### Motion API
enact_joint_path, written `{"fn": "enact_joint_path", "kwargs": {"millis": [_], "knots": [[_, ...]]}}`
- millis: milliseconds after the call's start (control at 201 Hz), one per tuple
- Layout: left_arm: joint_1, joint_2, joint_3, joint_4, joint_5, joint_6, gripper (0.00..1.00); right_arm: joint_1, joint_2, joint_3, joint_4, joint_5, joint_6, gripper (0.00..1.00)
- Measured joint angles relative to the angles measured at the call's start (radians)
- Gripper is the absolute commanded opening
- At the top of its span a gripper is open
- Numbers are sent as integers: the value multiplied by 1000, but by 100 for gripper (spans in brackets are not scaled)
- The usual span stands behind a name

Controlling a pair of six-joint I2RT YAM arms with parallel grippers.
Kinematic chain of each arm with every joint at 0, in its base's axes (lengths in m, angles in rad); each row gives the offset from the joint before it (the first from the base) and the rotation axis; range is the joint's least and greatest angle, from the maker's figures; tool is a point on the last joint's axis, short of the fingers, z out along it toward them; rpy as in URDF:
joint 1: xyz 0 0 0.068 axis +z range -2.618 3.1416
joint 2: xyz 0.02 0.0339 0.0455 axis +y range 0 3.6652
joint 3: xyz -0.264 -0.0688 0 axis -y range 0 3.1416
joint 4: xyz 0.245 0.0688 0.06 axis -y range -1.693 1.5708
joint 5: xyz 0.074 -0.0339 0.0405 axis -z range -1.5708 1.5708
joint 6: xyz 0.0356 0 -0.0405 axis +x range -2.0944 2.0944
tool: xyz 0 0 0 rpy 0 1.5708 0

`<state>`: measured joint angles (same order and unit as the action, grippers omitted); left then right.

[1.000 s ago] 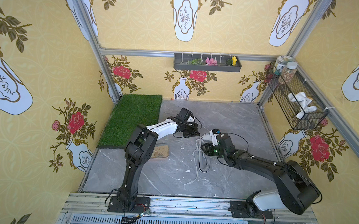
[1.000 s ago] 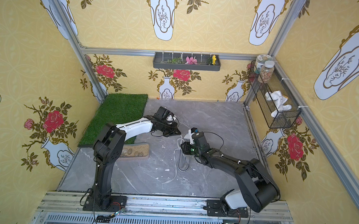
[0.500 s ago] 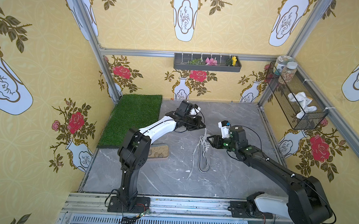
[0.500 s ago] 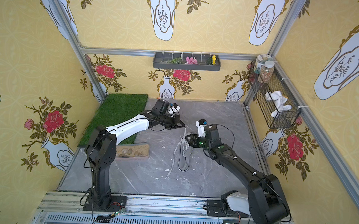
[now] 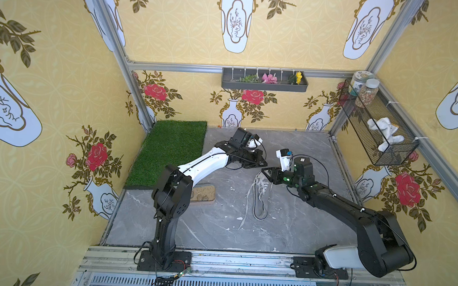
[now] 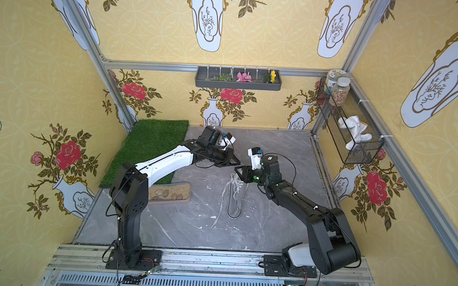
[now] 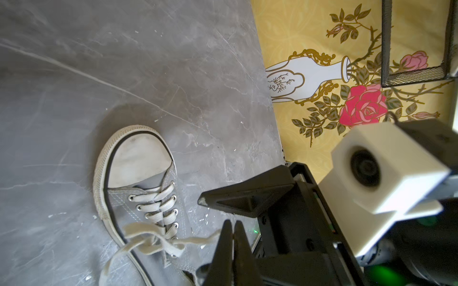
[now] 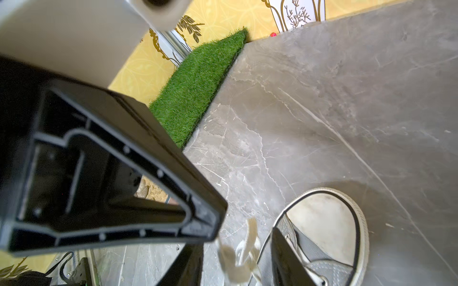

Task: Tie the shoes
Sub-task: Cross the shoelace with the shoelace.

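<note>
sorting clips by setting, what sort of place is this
Probably a staged robot test booth, not a real room: wallpapered panels in an aluminium frame, a left arm and right arm bolted to a front rail, and props like a fake grass mat and a wire basket.

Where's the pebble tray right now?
In both top views the pebble tray lies on the floor at the near edge of the grass mat, to the robot's left of the sneaker, not touching it.

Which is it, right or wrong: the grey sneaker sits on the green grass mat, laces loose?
Wrong. In both top views the sneaker sits on the grey marble table, apart from the grass mat. Its laces are indeed loose.
</note>
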<state>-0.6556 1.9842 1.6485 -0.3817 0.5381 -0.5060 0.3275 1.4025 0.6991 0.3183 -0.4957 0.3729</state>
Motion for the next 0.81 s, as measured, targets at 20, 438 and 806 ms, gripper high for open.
{"fn": "enact_joint_path", "kwargs": {"millis": [20, 438, 806], "knots": [[-1, 2, 1, 0, 0, 0, 0, 0, 4, 0, 3, -3, 1, 13], [30, -185, -214, 29, -147, 30, 56, -21, -64, 11, -125, 117, 17, 0], [-86, -347, -653, 138, -284, 81, 59, -76, -93, 101, -319, 160, 42, 0]]}}
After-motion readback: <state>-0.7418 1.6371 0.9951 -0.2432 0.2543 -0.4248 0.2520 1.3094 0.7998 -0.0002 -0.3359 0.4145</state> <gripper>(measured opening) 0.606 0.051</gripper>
